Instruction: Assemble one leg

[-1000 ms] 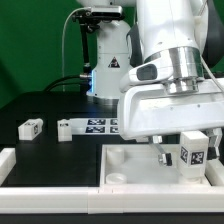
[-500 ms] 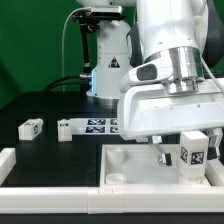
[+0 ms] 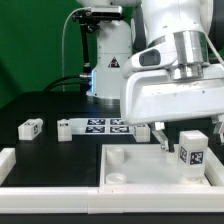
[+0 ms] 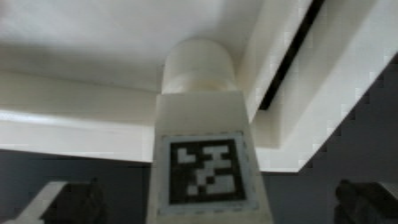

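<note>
The leg (image 3: pixel 192 153), a small white block with a black-and-white tag on its face, stands upright at the near right corner of the large white panel (image 3: pixel 130 165). My gripper (image 3: pixel 188 132) hangs just above it, open. One dark finger (image 3: pixel 159 136) shows left of the leg. In the wrist view the leg (image 4: pixel 205 150) fills the middle, tag toward the camera. My gripper (image 4: pixel 214 205) straddles it, with a dark finger (image 4: pixel 63 200) well clear on each side and touching nothing. The panel's rim (image 4: pixel 107 95) lies behind the leg.
Two more small tagged white blocks (image 3: pixel 31 127) (image 3: pixel 64 130) lie on the black table at the exterior view's left. The marker board (image 3: pixel 100 125) lies behind the panel. A white rail (image 3: pixel 40 177) runs along the front. The arm's base (image 3: pixel 108 60) stands at the back.
My gripper has risen from around the leg. The leg stays standing on the panel, hardly moved.
</note>
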